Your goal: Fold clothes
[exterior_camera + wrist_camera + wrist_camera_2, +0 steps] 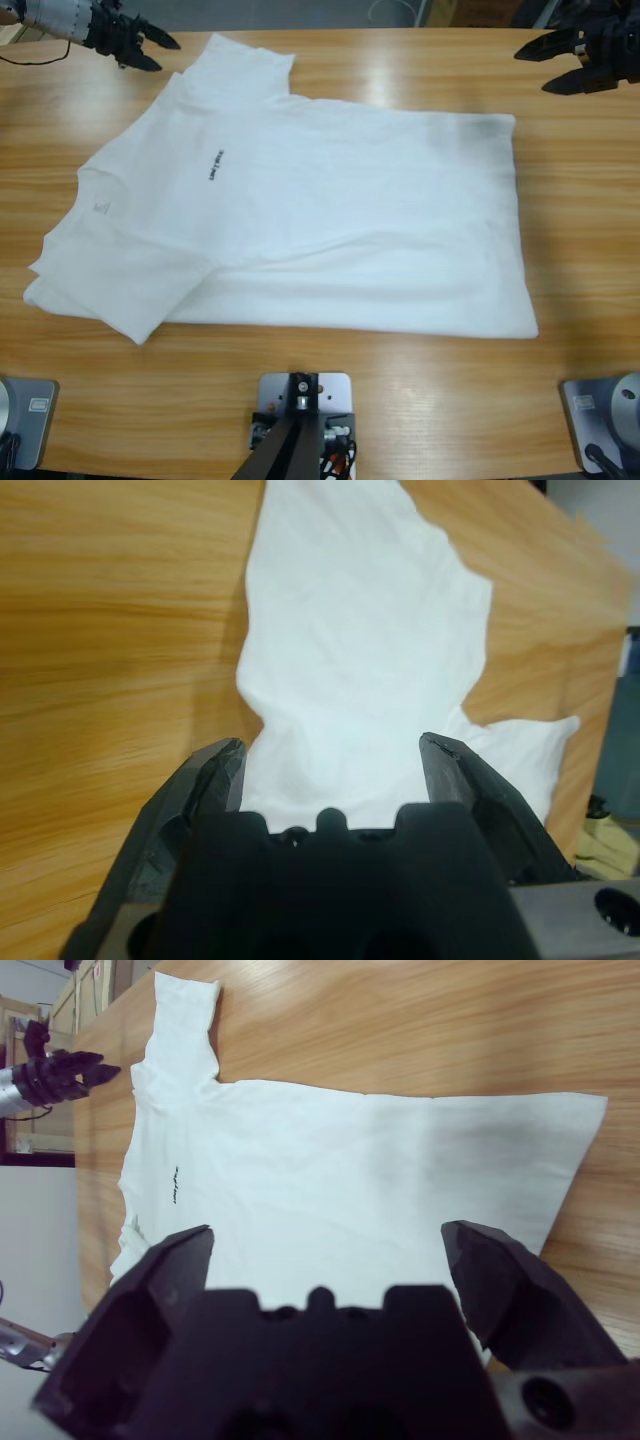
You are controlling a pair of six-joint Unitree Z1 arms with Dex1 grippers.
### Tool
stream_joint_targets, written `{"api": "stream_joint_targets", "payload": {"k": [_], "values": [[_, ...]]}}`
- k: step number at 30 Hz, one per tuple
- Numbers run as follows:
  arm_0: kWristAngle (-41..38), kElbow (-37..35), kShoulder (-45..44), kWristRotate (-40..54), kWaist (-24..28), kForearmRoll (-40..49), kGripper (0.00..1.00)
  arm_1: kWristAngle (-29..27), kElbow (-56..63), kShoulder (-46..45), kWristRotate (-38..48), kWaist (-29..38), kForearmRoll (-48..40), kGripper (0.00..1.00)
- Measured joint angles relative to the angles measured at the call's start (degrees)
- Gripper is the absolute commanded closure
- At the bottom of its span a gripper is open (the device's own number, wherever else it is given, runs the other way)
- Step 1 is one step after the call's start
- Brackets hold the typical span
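The clothes are one white T-shirt (330, 220) spread flat on the wooden table (580, 220). Its neck points left and its hem right. Small black text (215, 165) marks the chest. One sleeve (245, 65) lies at the far edge and the other (130, 290) at the near left. My left gripper (168, 55) hovers open just left of the far sleeve, off the cloth. In the left wrist view the shirt (360, 630) stretches ahead of the open left gripper (332, 748). My right gripper (532, 72) is open above bare wood past the hem's far corner. In the right wrist view, the right gripper (330, 1238) faces the shirt (330, 1160).
Bare wood surrounds the shirt, with a wide strip along the right side (590, 300) and the near edge (420, 360). The right wrist view also shows the left gripper (100, 1070) beside the far sleeve, and shelving beyond the table's end.
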Motion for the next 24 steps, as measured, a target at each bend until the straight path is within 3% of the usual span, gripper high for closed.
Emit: {"api": "stream_joint_targets", "payload": {"k": [17, 24], "values": [[0.1, 0.2, 0.1, -6.5, -2.0, -0.3, 0.28, 0.0, 0.0, 0.0, 0.0, 0.0, 0.0, 0.073], [5.0, 0.2, 0.1, -5.4, -2.7, 1.8, 0.28, 0.0, 0.2, 0.0, 0.0, 0.0, 0.0, 0.073]]}}
